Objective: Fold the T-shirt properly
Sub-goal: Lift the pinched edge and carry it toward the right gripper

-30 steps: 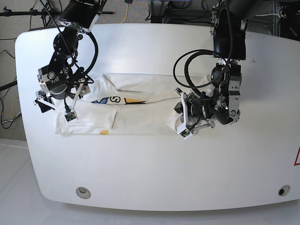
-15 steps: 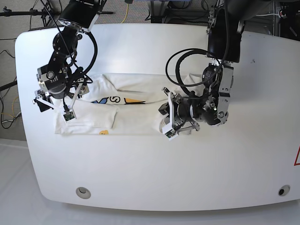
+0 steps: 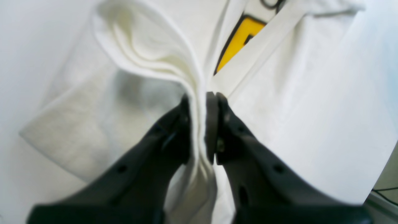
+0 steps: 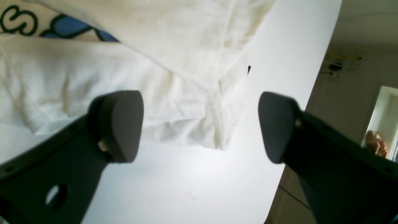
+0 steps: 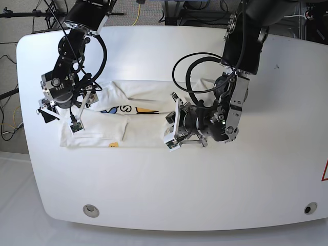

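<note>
The white T-shirt (image 5: pixel 148 95) lies across the table, its blue-yellow-black print (image 5: pixel 125 109) showing in a gap between folded layers and a small yellow mark (image 5: pixel 114 144) near its front hem. My left gripper (image 5: pixel 172 129) is shut on a bunched fold of the shirt (image 3: pixel 149 53), lifted over its right end; the left wrist view shows cloth pinched between the fingers (image 3: pixel 199 105) beside a yellow patch (image 3: pixel 239 40). My right gripper (image 5: pixel 60 110) hovers open over the shirt's left end. Its fingers stand wide apart (image 4: pixel 199 124) above a sleeve corner (image 4: pixel 199 93) and a black tag (image 4: pixel 248 69).
The white table (image 5: pixel 154 179) has a rounded front edge with round fittings at the front left (image 5: pixel 90 209) and front right (image 5: pixel 307 208). Black cable loops (image 5: pixel 197 72) hang from the arm on the right. Cables and stands sit behind the table's far edge.
My left gripper has moved leftward in the base view, dragging the shirt's right end over toward the middle. The right arm has stayed in place, still open.
</note>
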You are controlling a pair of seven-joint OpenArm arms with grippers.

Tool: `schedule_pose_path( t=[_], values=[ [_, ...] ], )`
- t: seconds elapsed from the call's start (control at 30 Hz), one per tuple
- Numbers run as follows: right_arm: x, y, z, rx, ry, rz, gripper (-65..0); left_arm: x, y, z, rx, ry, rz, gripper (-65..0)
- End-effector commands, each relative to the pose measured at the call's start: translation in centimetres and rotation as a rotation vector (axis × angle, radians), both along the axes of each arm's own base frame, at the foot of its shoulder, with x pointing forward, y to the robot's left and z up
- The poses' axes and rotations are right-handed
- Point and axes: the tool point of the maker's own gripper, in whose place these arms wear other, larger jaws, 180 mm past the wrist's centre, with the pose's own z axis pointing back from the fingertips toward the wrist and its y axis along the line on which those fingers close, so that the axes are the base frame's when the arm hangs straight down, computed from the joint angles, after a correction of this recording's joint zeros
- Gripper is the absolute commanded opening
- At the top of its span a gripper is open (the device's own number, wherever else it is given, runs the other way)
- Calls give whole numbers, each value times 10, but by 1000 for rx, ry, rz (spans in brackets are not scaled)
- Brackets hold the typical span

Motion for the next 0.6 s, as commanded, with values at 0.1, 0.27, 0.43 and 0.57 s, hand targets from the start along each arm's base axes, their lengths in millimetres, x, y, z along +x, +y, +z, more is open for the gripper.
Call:
schedule_pose_path(
  t=[0.1, 0.27, 0.43, 0.57],
  values=[
    [9, 0, 11, -7, -43, 4, -97, 4, -19, 19, -39, -49, -50, -647],
    [9, -1, 11, -5, -46, 2, -98, -1, -26, 18, -40, -46, -78, -648],
    [9, -3, 12, -5, -50, -6, -99, -10, -41, 21, -73, -45, -119, -650],
    [9, -3, 13, -5, -53, -9, -98, -13, -50, 24, -101, -46, -128, -620]
  ],
)
